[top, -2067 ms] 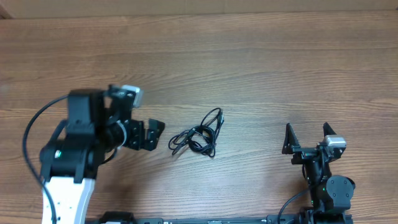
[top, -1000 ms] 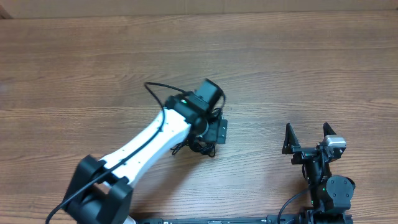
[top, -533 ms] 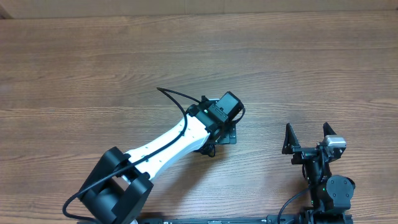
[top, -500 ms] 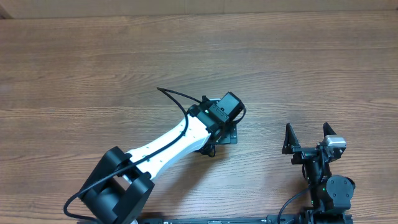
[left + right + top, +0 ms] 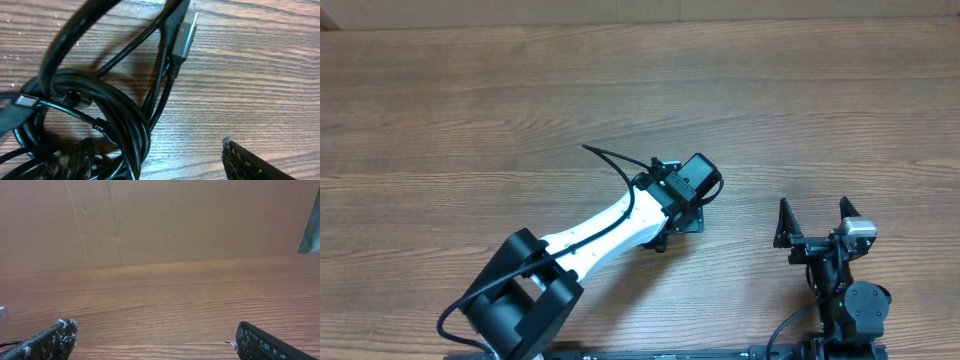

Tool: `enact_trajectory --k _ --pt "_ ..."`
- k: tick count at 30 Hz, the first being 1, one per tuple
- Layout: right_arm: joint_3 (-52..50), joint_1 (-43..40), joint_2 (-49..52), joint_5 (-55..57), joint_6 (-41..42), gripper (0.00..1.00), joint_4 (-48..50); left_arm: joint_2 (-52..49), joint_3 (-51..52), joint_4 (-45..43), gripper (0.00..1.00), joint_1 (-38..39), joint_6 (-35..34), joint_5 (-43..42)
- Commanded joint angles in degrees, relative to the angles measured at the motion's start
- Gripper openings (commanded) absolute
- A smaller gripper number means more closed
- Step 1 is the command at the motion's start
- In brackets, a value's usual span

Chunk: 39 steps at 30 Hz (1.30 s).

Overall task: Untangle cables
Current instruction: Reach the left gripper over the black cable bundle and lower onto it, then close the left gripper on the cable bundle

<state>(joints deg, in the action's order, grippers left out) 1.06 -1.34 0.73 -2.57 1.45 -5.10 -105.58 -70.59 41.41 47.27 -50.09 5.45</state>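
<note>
**One knot of cables under the left gripper, open wood on every side**

Several thin black cables (image 5: 100, 115) lie bunched in loops at the left and centre of the left wrist view; the strands cross and overlap, and I cannot tell how many cords there are. One plug (image 5: 182, 35) with a bare metal tip points toward the upper centre of that frame, lying on the wood just clear of the main knot.

The left gripper (image 5: 155, 162) stands over the bunch with its jaws spread. The finger at the lower left (image 5: 70, 160) sits on or right against the loops; the one at the lower right (image 5: 250, 162) is over bare wood, apart from the cords; nothing is clamped.

From overhead the bunch sits just right of centre and a little below it, almost wholly hidden by the left arm (image 5: 610, 225), which reaches in from the lower left; a thicker black lead (image 5: 610, 160) arches off that arm.

The table (image 5: 470, 100) is bare wood across the whole upper half and the left side; its far edge runs along the top of the frame.

The right gripper (image 5: 812, 222) is well apart at the lower right, jaws wide and holding nothing; its own view shows clear tabletop ahead, up to a brown wall (image 5: 150, 220).
</note>
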Motion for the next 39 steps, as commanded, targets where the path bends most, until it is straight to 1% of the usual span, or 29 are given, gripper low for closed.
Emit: enact_trajectory --k 1,8,10,15,18,21,25,28,33,34,37,39 --pt "-0.6 0.4 -0.6 -0.1 0.0 1.0 0.4 -2.3 -1.1 -0.2 0.82 0.3 -2.9 1.1" --pt "-0.6 0.4 -0.6 -0.1 0.0 1.0 0.4 -3.1 -1.1 -1.3 0.82 0.3 -2.9 1.3" --pt "-0.6 0.4 -0.6 -0.1 0.0 1.0 0.4 -3.1 -1.1 -1.4 0.78 0.3 -2.9 2.3" --pt "-0.6 0.4 -0.6 -0.1 0.0 1.0 0.4 -3.1 -1.1 -2.9 0.59 0.3 -2.9 4.1" --pt "-0.6 0.4 -0.6 -0.1 0.0 1.0 0.4 -3.1 -1.0 -3.3 0.52 0.3 -2.9 4.2" --pt "-0.6 0.4 -0.6 -0.1 0.0 1.0 0.4 -3.1 -0.9 -3.6 0.5 0.3 -2.9 4.2" --pt "-0.6 0.4 -0.6 -0.1 0.0 1.0 0.4 -3.1 0.4 -5.5 0.5 0.3 -2.9 5.8" --pt "-0.6 0.4 -0.6 -0.1 0.0 1.0 0.4 -3.1 1.5 -6.1 0.47 0.3 -3.5 6.4" --pt "-0.6 0.4 -0.6 -0.1 0.0 1.0 0.4 -3.1 1.5 -6.4 0.46 0.3 -4.4 6.6" --pt "-0.6 0.4 -0.6 -0.1 0.0 1.0 0.4 -3.1 1.5 -6.3 0.46 0.3 -4.4 6.7" --pt "-0.6 0.4 -0.6 -0.1 0.0 1.0 0.4 -3.1 1.5 -6.1 0.55 0.3 -4.3 7.0" --pt "-0.6 0.4 -0.6 -0.1 0.0 1.0 0.4 -3.1 1.5 -6.1 0.56 0.3 -3.9 7.3"
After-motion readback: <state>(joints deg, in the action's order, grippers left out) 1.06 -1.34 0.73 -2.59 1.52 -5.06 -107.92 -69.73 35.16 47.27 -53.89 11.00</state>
